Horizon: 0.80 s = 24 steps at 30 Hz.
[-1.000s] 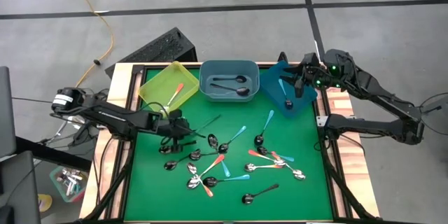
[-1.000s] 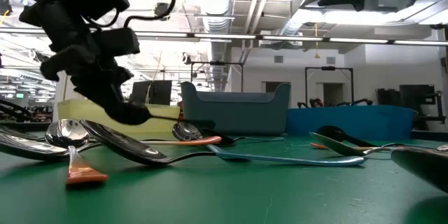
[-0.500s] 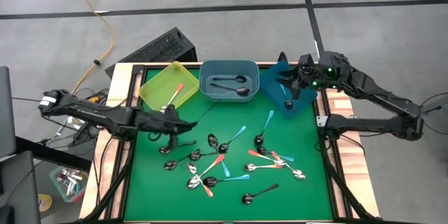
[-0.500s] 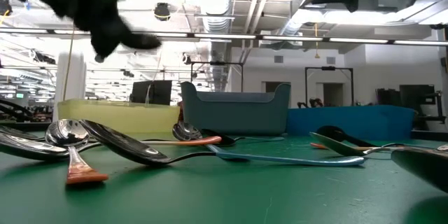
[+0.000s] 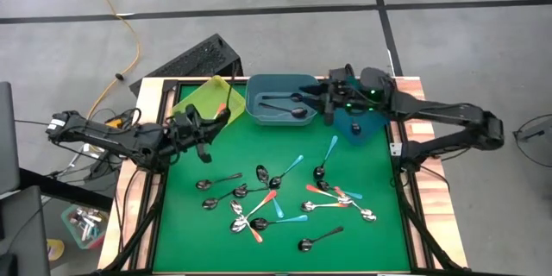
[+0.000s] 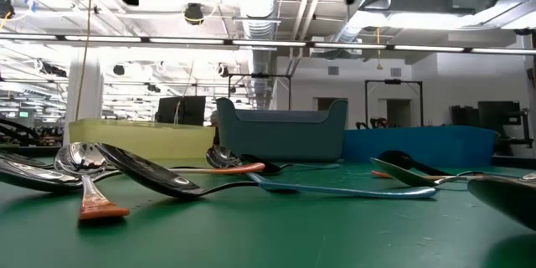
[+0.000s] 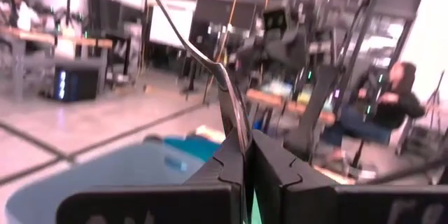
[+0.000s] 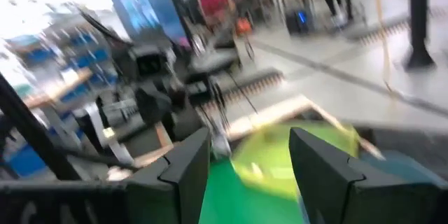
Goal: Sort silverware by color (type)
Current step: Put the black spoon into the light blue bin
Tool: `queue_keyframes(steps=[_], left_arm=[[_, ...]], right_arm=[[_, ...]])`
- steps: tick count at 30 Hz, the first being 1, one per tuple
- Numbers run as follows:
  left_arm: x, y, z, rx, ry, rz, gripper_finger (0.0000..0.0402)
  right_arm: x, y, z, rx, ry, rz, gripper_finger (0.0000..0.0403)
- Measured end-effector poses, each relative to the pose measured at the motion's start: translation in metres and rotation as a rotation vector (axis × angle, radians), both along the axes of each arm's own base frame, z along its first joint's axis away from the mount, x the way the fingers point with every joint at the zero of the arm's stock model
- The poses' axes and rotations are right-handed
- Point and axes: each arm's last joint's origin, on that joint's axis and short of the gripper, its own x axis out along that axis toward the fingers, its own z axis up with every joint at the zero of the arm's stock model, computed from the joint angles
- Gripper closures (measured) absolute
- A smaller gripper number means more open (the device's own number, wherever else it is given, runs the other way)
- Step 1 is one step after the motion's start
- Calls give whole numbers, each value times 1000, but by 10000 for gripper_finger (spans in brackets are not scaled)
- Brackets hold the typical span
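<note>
Dark-handled spoon [image 7: 210, 63], clamped in the left gripper [image 5: 210, 123] at the frame's upper left, long axis angled up and back, the grey-blue bin [image 5: 281, 116] just right; right gripper [image 5: 326, 103] gapes empty beyond that bin

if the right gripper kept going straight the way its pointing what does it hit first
Probably nothing on the table. The right gripper, open, hangs above the grey-blue bin pointing towards the left arm. Its wrist view looks over the yellow bin at the left gripper holding a dark spoon; height is unclear.
</note>
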Motion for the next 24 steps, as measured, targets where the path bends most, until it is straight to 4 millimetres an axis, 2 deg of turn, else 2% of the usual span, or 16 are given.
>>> queue_keyframes(steps=[6, 15, 19, 24], left_arm=[[-2, 1, 10, 45, -82, 20, 401], [13, 9, 0, 4, -46, 20, 401], [21, 14, -4, -6, -47, 29, 401], [26, 20, -5, -17, -67, -10, 401]], right_arm=[[31, -7, -10, 85, -133, 63, 196], [65, -30, -34, 258, -345, 243, 184], [83, -35, -39, 258, -362, 283, 163], [103, -40, -36, 218, -363, 334, 142]])
